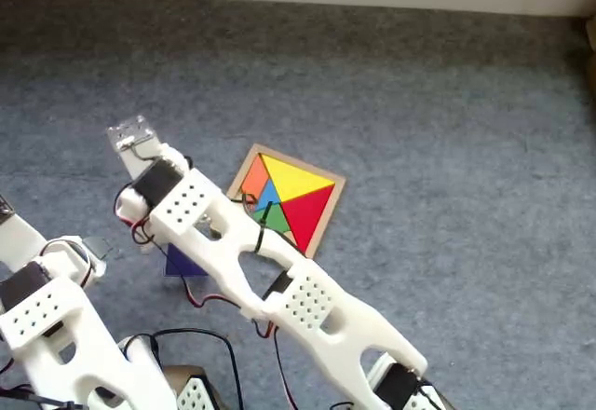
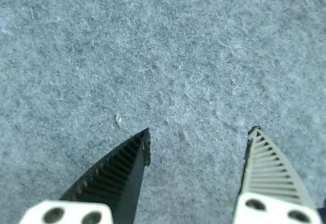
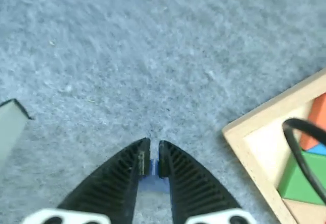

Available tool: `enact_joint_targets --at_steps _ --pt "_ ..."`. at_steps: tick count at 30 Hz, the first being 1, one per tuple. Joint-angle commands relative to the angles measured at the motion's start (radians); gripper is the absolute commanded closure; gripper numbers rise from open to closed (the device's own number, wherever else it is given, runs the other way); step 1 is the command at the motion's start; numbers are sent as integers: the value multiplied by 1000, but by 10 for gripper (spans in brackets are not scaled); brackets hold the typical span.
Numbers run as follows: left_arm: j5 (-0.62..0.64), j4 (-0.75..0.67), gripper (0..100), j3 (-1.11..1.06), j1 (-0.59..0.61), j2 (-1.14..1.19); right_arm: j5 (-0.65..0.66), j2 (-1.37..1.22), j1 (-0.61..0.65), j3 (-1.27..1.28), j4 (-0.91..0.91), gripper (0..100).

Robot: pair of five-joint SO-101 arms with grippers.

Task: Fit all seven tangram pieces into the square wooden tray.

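Nearest the arms' bases, toward the near left corner of the table (image 1: 447, 102), the left gripper (image 2: 198, 130) hangs over the bare grey covering with its jaws spread wide, holding nothing. A little farther in, the right gripper (image 3: 151, 147) has its jaws pressed together on nothing, close to a dark blue piece (image 3: 151, 179). In the high view that piece shows beneath the right arm (image 1: 307, 303), just off the left corner of the tray (image 1: 328, 219); I cannot tell whether it is clear of the table. Farther on, about the middle of the table and set askew to its edges, lies that one square wooden tray. Five pieces sit in it: an orange piece (image 1: 253, 179), a yellow piece (image 1: 293, 179), a red piece (image 1: 312, 212), a light blue piece (image 1: 268, 196) and a green piece (image 1: 277, 222). With the dark blue one that makes six. I cannot find the seventh, as the right arm covers the tray's near left part. The right wrist view shows bare tray floor at the corner closest to the gripper. I judge the dark blue piece light, stiff, flat and smooth, so it is apt to swivel or slip in a narrow pinch. It is probably best gripped across two opposite edges near its middle, so that it stays level and drops flat into the gap.
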State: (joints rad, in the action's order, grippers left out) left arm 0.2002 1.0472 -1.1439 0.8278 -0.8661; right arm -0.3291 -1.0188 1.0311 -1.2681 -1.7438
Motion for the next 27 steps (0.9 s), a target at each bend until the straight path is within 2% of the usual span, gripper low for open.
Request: enact_joint_targets --at_steps 1,5,7,12,16,21,27 --pt "6 -14 702 24 12 -19 23 18 -87 -61 -21 993" --pt "6 -14 702 24 12 -19 176 18 -176 -62 -21 993" --pt "6 -14 702 24 12 -19 207 18 -205 -62 -21 993" --pt "6 -14 702 24 12 -19 209 25 -200 -62 -22 993" --pt "6 -14 702 24 12 -19 204 136 -176 -38 -24 993" --pt "6 -14 702 24 10 -19 204 367 -163 257 -21 994" --pt "6 -14 702 24 7 -19 203 530 -7 608 44 994"
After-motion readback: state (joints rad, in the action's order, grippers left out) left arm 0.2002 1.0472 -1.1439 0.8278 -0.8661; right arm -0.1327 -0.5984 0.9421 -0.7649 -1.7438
